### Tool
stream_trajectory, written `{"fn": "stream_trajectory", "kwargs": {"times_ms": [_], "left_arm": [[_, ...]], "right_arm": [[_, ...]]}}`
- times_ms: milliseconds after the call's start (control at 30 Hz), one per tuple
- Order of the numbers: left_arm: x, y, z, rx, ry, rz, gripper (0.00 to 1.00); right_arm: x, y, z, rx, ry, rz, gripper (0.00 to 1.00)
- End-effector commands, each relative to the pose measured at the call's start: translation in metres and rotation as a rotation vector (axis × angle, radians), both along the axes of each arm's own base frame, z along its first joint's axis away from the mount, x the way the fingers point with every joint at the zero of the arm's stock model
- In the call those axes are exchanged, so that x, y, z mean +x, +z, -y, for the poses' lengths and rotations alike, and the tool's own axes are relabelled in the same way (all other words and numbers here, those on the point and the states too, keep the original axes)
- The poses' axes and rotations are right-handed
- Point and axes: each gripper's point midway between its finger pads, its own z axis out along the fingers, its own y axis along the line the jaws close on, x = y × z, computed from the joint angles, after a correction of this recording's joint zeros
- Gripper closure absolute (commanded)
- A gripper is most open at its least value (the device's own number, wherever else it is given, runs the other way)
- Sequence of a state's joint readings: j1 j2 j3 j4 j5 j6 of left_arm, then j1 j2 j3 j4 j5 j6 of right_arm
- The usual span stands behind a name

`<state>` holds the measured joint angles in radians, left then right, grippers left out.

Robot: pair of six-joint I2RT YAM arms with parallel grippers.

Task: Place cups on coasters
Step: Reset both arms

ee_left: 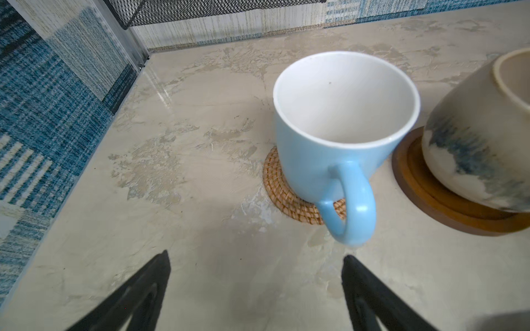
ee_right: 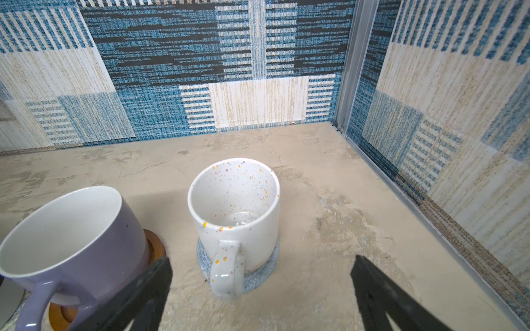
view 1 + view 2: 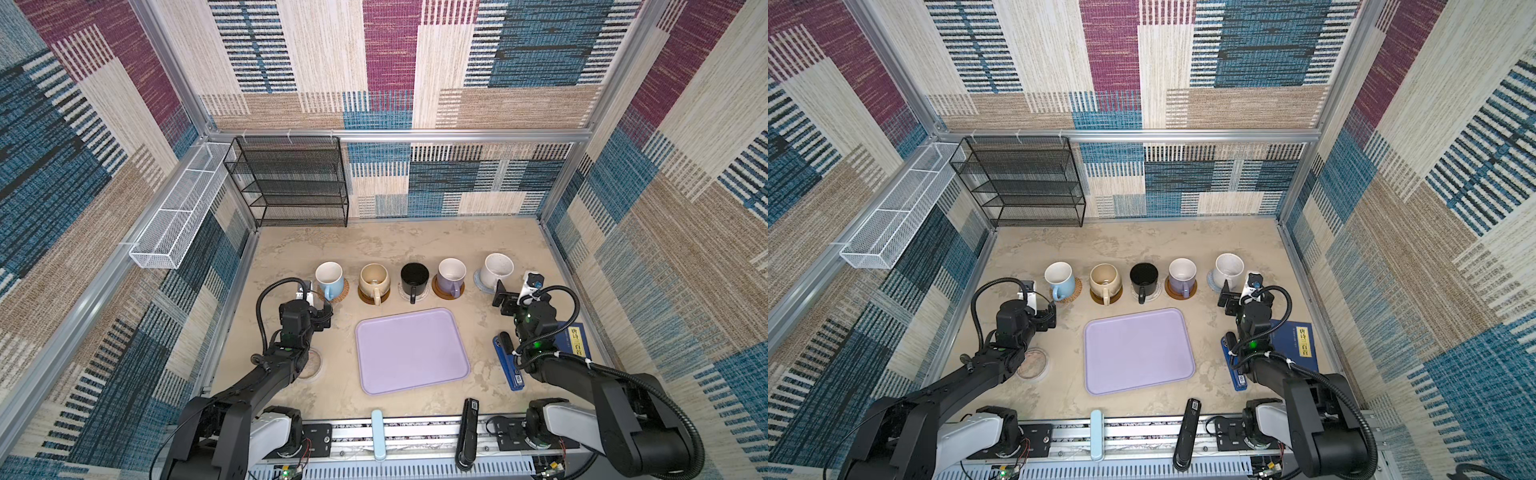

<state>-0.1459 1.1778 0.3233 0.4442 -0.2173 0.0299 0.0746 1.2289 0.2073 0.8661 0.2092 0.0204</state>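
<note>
Beyond the lavender tray (image 3: 411,351), in a row: five cups (image 3: 414,276), each on a coaster (image 3: 435,287). Off its far corners, spread wide, empty: left claw (image 1: 255,255) facing the light blue cup (image 1: 338,129), right claw (image 2: 263,258) facing the speckled white cup (image 2: 238,206).

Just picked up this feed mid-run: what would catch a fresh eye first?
Five mugs stand in a row across the table, each on its own coaster, from the light blue mug on the rattan coaster to the speckled white mug on the blue-grey coaster. A lavender tray lies in front of them. The left claw and the right claw are open, each facing an end mug's handle.
</note>
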Motion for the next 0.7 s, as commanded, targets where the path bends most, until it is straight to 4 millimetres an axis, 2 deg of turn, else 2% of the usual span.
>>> {"fn": "stream_trajectory", "kwargs": {"times_ms": [0, 200, 233, 267, 400, 667], "left_arm": [[0.016, 0.026, 0.008, -0.010, -0.069, 0.124, 0.05], [0.019, 0.022, 0.005, -0.012, -0.064, 0.110, 0.05], [0.020, 0.020, 0.004, -0.011, -0.064, 0.105, 0.05], [0.026, 0.028, 0.004, -0.009, -0.068, 0.136, 0.05], [0.035, 0.025, -0.002, -0.005, -0.059, 0.132, 0.05], [0.051, 0.018, -0.010, -0.086, -0.065, 0.133, 0.06]], "right_arm": [[0.009, 0.022, -0.003, -0.022, 0.021, 0.089, 0.00], [0.010, 0.013, -0.004, -0.028, 0.027, 0.074, 0.00], [0.011, 0.012, -0.005, -0.032, 0.029, 0.072, 0.00], [0.012, 0.011, -0.004, -0.033, 0.027, 0.068, 0.00], [0.016, 0.017, -0.003, -0.030, 0.020, 0.105, 0.00], [0.032, 0.006, -0.002, -0.037, 0.025, 0.075, 0.00]]}}
